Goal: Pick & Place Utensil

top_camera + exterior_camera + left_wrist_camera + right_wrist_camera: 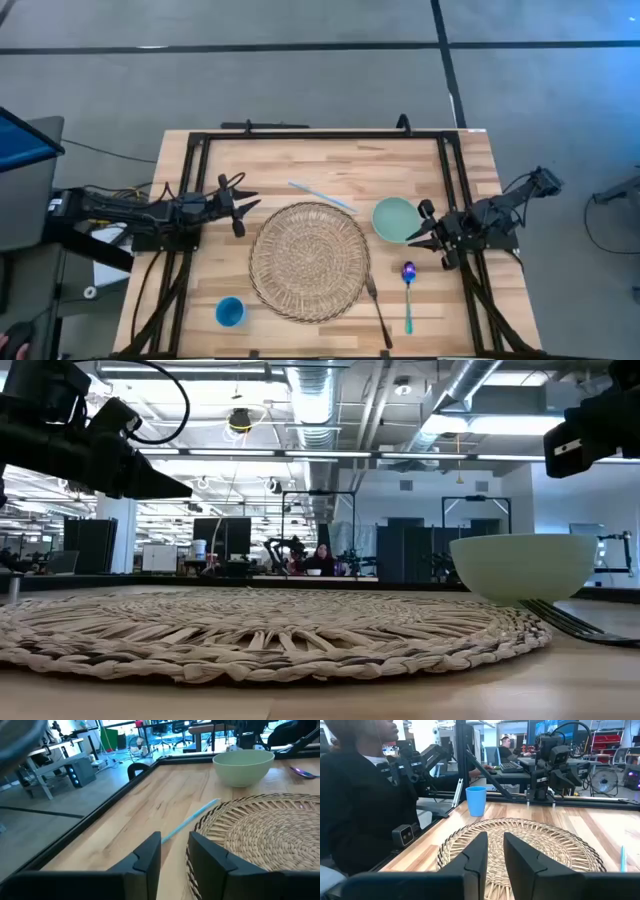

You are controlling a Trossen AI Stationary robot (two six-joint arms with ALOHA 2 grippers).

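Note:
A purple-and-teal spoon (pixel 408 292) and a dark fork (pixel 377 308) lie flat on the table, right of a round woven placemat (pixel 310 260). A pale green bowl (pixel 394 218) stands at the mat's far right. My right gripper (pixel 426 228) is open and hovers beside the bowl, just beyond the spoon's purple end; its wrist view looks over the mat (pixel 520 845). My left gripper (pixel 245 207) is open, off the mat's far left edge, fingers (pixel 150 851) pointing along a light blue straw (pixel 192 820). Neither touches anything.
A blue cup (pixel 230 312) stands near the table's near left corner. The straw (pixel 322 196) lies beyond the mat. A black frame (pixel 320 134) rims the table. A person in dark clothes (pixel 360 795) sits past the table's left side.

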